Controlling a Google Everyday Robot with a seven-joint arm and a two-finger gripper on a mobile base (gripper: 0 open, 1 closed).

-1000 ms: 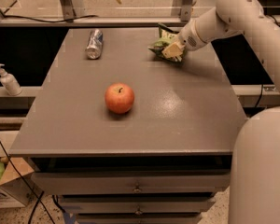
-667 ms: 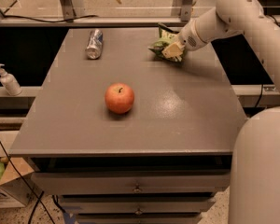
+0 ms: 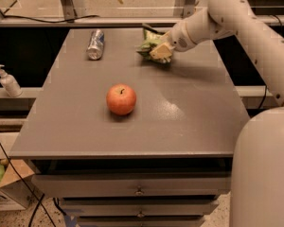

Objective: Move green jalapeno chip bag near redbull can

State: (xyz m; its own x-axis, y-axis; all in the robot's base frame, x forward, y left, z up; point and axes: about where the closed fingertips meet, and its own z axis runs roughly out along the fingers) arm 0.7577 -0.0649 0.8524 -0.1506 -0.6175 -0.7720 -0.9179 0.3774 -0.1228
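The gripper (image 3: 162, 52) sits in the upper middle of the frame, over the far part of the grey table (image 3: 189, 112), pinched onto the right end of the green jalapeno chip bag (image 3: 148, 42). A second ago both were further to the right. Now gripper and bag together have slid leftward across the back of the table, and the gap to the redbull can (image 3: 95, 44) has narrowed. The bag is crumpled, with its green bulk sticking out to the left of the gripper. The can lies on its side in the upper left of the tabletop, just where it was, and is still apart from the bag. The apple (image 3: 121, 99) has not budged from the middle of the table. The white arm (image 3: 227, 13) reaches in from the upper right.
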